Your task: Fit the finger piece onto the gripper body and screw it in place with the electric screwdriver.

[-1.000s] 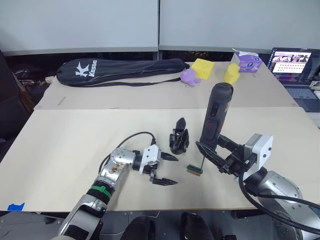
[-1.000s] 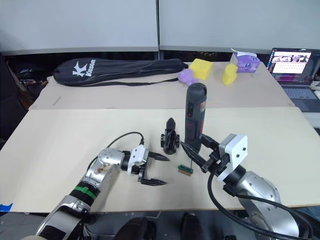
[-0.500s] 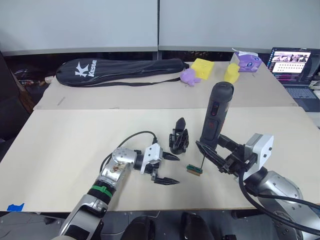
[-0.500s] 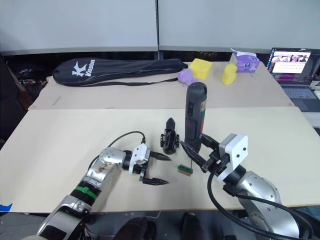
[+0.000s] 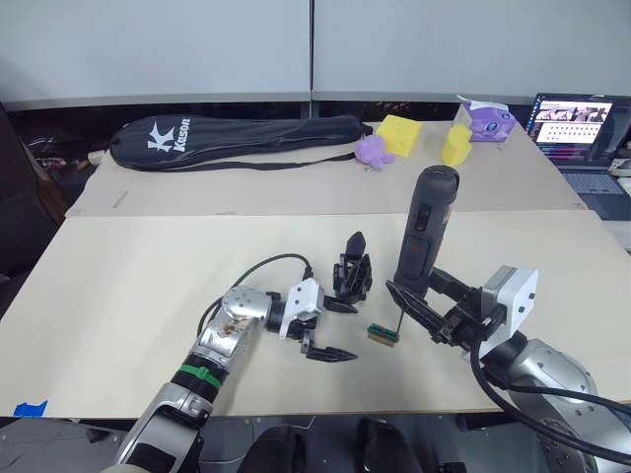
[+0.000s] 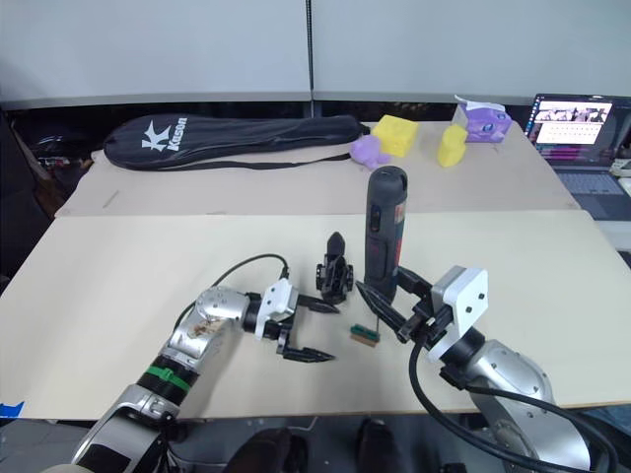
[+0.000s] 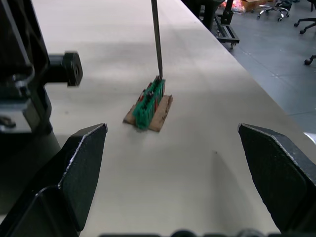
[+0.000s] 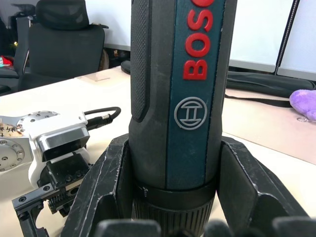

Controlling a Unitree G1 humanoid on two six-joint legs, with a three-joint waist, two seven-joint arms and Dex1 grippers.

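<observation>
The gripper body (image 5: 353, 278), a small black block with one pointed finger sticking up, stands mid-table. My left gripper (image 5: 331, 330) lies just left of it, open and holding nothing; its upper fingertip almost reaches the body's base. My right gripper (image 5: 412, 284) is shut on the electric screwdriver (image 5: 424, 229), a thick black cylinder with a red label (image 8: 203, 42), held upright. Its thin bit (image 7: 156, 39) touches a tiny green block (image 5: 383, 335) on the table. In the left wrist view that block (image 7: 148, 101) sits between my spread fingers (image 7: 79, 168). The finger piece is out of view.
Along the far side of the table lie a black racket bag (image 5: 237, 138), yellow foam blocks (image 5: 399, 132), a purple toy (image 5: 373, 151) and a purple box (image 5: 485, 120). A laptop (image 5: 577, 123) sits at the far right. Blue tape (image 5: 30, 406) marks the near left edge.
My left gripper has shifted a little to the right and forward, toward the gripper body. The right gripper and the screwdriver have held still.
</observation>
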